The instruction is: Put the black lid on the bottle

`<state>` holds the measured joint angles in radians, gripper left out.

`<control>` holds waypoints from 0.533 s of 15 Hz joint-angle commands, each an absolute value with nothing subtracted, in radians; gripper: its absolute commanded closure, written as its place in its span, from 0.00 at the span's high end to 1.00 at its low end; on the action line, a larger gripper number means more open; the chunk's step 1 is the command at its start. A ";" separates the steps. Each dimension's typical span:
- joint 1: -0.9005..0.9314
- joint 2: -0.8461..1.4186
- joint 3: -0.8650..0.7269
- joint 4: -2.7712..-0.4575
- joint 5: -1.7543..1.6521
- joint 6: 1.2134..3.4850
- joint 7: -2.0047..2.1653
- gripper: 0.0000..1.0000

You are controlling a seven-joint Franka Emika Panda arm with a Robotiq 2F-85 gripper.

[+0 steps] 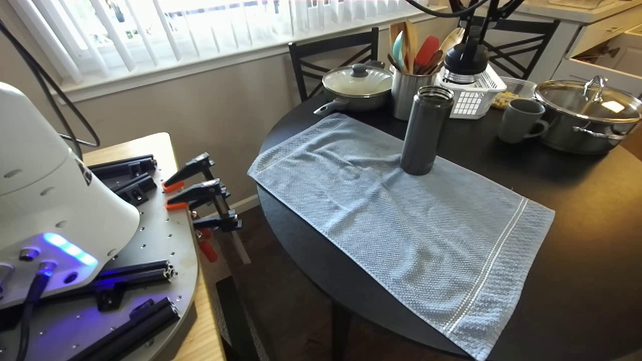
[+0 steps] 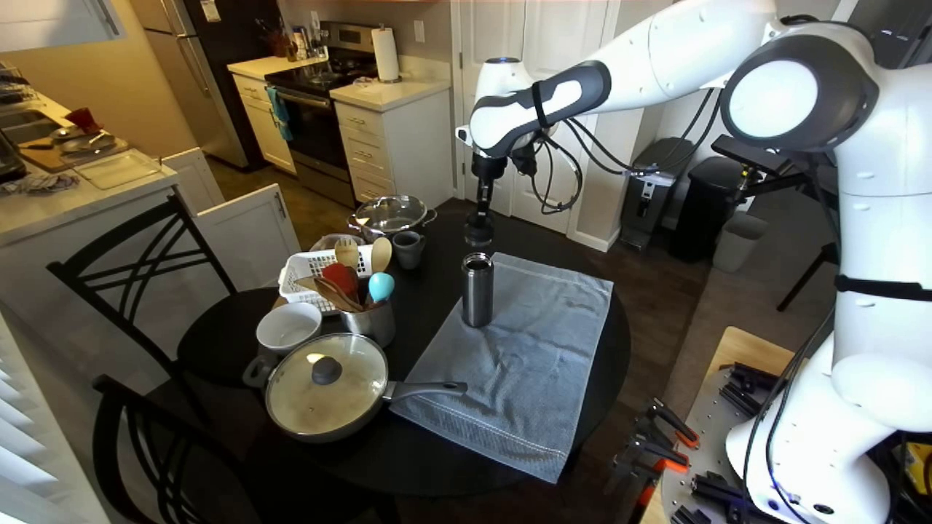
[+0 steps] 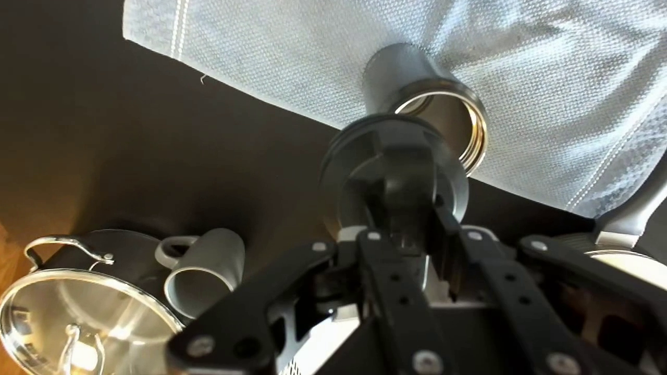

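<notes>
Across the round black desk lies a grey-blue towel; on it a tall dark grey metal bottle stands upright and uncapped. The black jointed tool holds the small round black lid, though blur hides the exact contact. In the wrist view, the bottle's mouth lies just upper right of the lid; a shift that way, then down, seems called for. Both exterior views show the gap the overlapping wrist view hides.

The bottle looks smooth metal (glossiest up top), the black lid plastic, the towel rough cloth.
</notes>
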<state>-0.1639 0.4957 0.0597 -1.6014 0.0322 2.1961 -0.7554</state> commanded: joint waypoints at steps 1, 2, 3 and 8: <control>-0.170 0.480 0.072 -1.599 0.047 2.152 -0.793 0.06; -0.167 0.477 0.073 -1.607 0.044 2.154 -0.794 0.06; -0.163 0.473 0.075 -1.618 0.039 2.154 -0.795 0.06; -0.137 0.465 0.076 -1.662 0.015 2.155 -0.794 0.06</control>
